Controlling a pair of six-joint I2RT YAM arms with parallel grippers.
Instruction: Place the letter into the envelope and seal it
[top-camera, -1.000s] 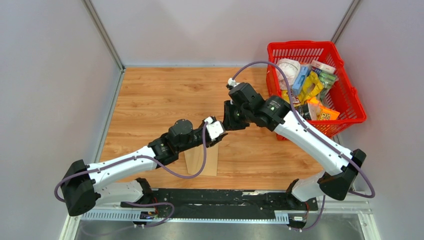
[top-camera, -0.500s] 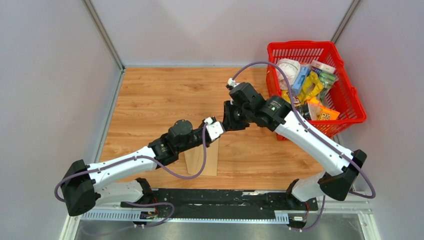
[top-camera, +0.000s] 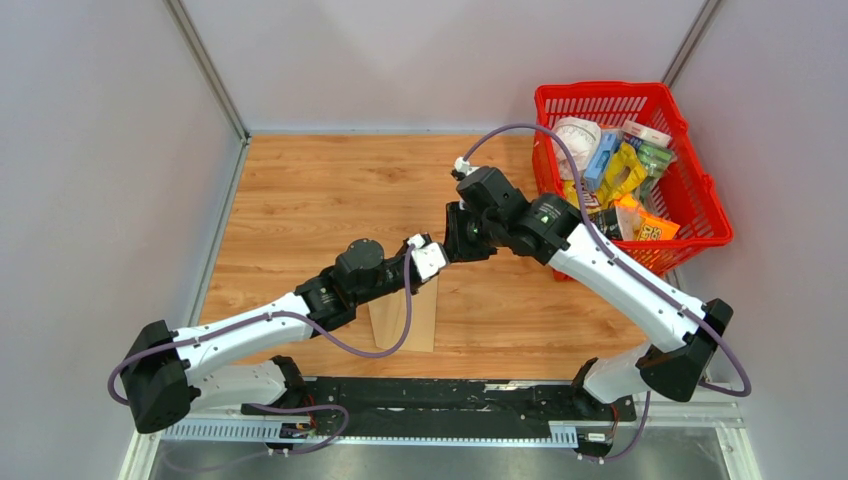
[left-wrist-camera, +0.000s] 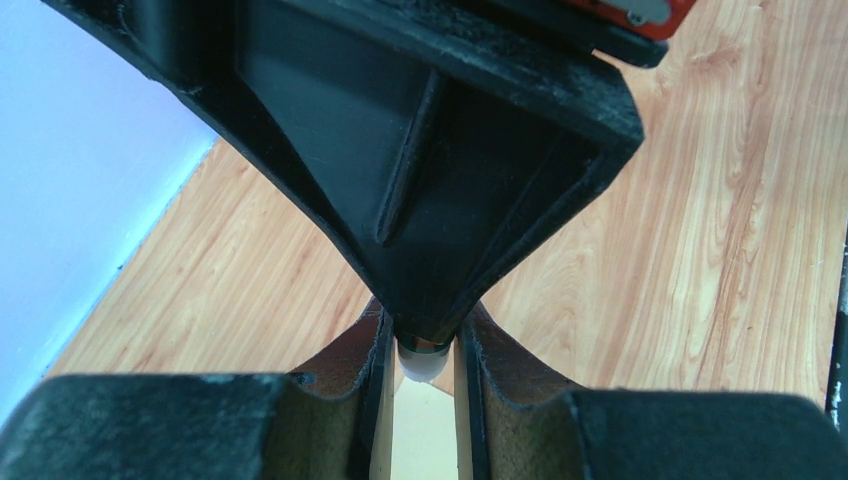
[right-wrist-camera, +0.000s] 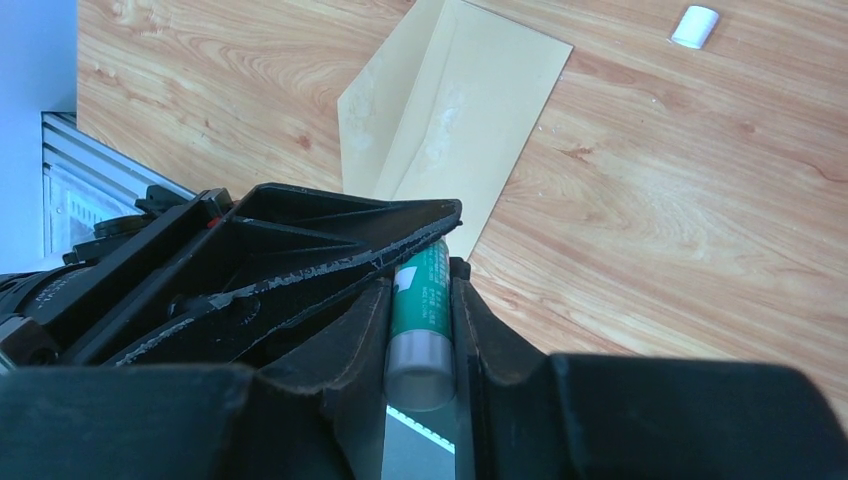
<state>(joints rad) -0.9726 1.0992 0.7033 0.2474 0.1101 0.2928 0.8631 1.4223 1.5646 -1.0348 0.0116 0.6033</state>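
Observation:
A green glue stick (right-wrist-camera: 421, 300) is held above the table, and my right gripper (right-wrist-camera: 420, 272) is shut on its body. My left gripper (left-wrist-camera: 421, 345) meets it head-on, its jaws closed against the stick's whitish end (left-wrist-camera: 421, 362). In the top view the two grippers (top-camera: 437, 262) (top-camera: 457, 240) touch tip to tip over the table's middle. The tan envelope (right-wrist-camera: 455, 110) lies flat below them with its flap open. From above, the envelope (top-camera: 420, 322) is partly covered by the left arm. The letter is hidden from every view.
A red basket (top-camera: 700, 175) full of packets stands at the back right, close behind the right arm. A small white cap (right-wrist-camera: 693, 27) lies on the wood beyond the envelope. Grey walls close in the table on three sides.
My left gripper's jaws have closed in on the end of the glue stick. Both arms have barely shifted.

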